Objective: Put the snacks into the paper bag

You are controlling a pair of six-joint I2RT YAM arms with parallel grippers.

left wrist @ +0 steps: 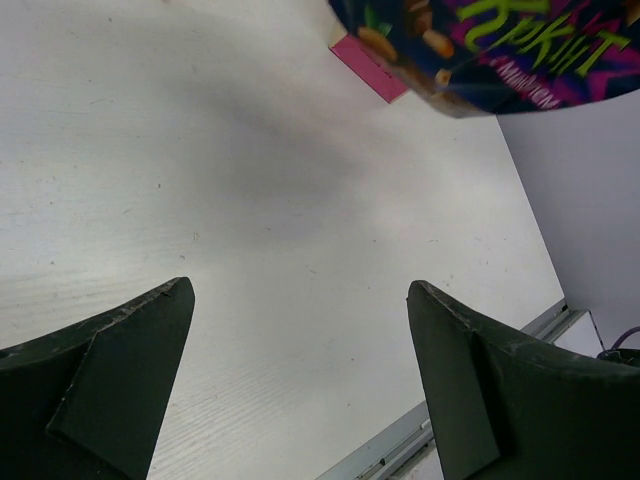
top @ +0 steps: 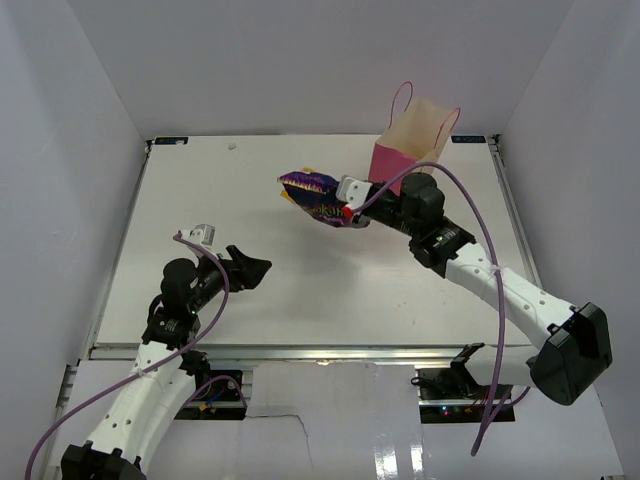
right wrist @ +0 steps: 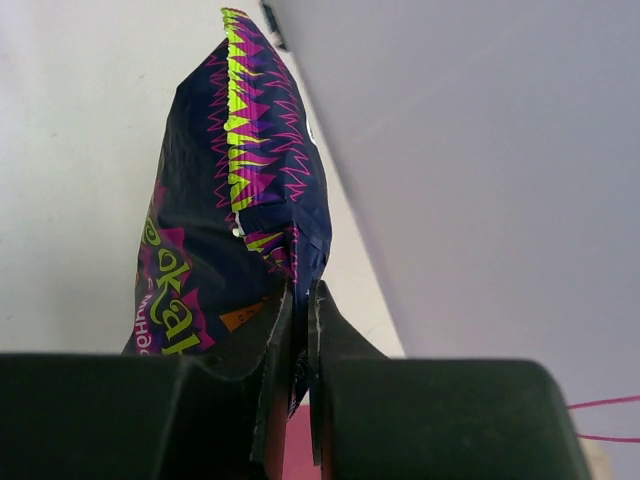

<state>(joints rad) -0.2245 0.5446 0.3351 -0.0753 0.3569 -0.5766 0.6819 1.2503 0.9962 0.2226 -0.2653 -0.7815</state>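
My right gripper [top: 345, 213] is shut on the edge of the dark blue-purple crinkly snack bag [top: 312, 195] and holds it in the air, left of the pink paper bag [top: 412, 142]. In the right wrist view the snack bag [right wrist: 225, 230] hangs pinched between the closed fingers [right wrist: 285, 340]. The paper bag stands upright and open at the back right. My left gripper [top: 252, 268] is open and empty low over the table. In the left wrist view the snack bag [left wrist: 490, 50] shows overhead, with a pink corner of the paper bag [left wrist: 365, 68]. No small yellow packets or brown bars are in view.
The white table [top: 250, 200] is walled by white panels at the back and sides. A metal rail [top: 300, 352] runs along its near edge, and it also shows in the left wrist view [left wrist: 400, 450].
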